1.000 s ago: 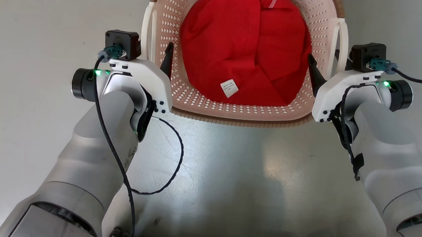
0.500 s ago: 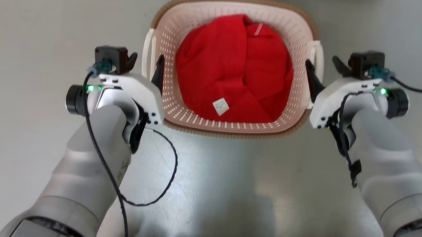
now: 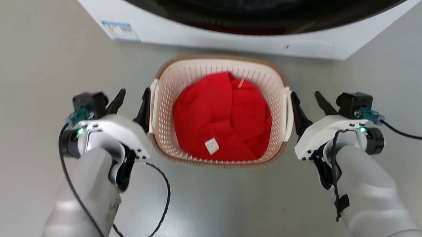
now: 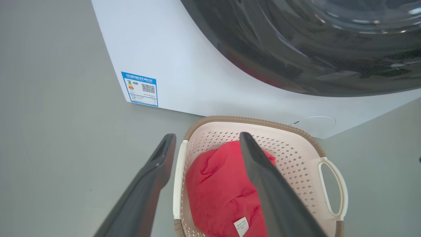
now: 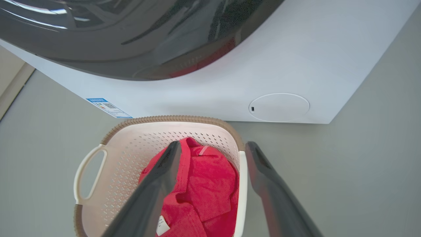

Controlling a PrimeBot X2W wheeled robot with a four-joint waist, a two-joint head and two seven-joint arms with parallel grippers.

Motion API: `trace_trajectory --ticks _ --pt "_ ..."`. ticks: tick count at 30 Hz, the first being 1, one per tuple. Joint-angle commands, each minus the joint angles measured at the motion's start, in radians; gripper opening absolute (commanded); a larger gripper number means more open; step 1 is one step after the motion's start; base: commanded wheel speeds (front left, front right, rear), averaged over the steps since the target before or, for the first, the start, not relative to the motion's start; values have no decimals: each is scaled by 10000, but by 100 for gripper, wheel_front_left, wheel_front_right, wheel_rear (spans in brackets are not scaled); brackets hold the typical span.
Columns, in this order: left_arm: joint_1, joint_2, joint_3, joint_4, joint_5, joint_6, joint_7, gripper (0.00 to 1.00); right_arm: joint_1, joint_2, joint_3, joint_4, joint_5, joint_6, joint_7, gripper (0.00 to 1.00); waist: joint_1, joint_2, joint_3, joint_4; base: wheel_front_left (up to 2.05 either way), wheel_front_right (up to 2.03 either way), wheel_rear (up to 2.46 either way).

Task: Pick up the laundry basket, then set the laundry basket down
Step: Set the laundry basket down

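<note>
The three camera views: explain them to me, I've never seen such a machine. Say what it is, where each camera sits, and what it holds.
It is a two-armed wheeled robot. The head view looks down from its head; each wrist view looks along one arm's two dark fingers. On the grey floor stands a laundry basket holding a red cloth, before a white washing machine. The left fingers and right fingers flank it, spread open, holding nothing.

The smooth grey floor carries the laundry basket, which sits between the left hand and the right hand. Beyond both hands, just past the basket, a white washing machine stands on the floor.
</note>
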Motion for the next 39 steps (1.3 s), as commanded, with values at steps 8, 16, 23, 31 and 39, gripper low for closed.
trace_trajectory --ticks 8,16,23,31,39 --pt "2170 34 1758 -2640 1285 -145 -61 100 1776 235 -817 -2201 -306 63 -135 100 -1 0 -1852 -225 0 0 0" --pt "3971 -265 2770 -4771 2229 -336 -61 100 3587 235 -1554 -4787 -1045 63 -136 100 -1 0 -2923 -291 0 0 0" --pt "5042 -299 2909 -6222 2436 -365 -61 100 4933 235 -1646 -6620 -1417 63 -137 100 -1 0 -3628 -292 0 0 0" --pt "6280 -302 2621 -7414 2294 158 -61 100 6281 235 -1888 -7853 -1442 63 -137 100 -1 0 -4268 -186 0 0 0" --pt "7341 -303 2316 -8372 2168 779 -61 100 7340 235 -2079 -8720 -1384 63 -137 100 -1 0 -4768 -236 0 0 0"
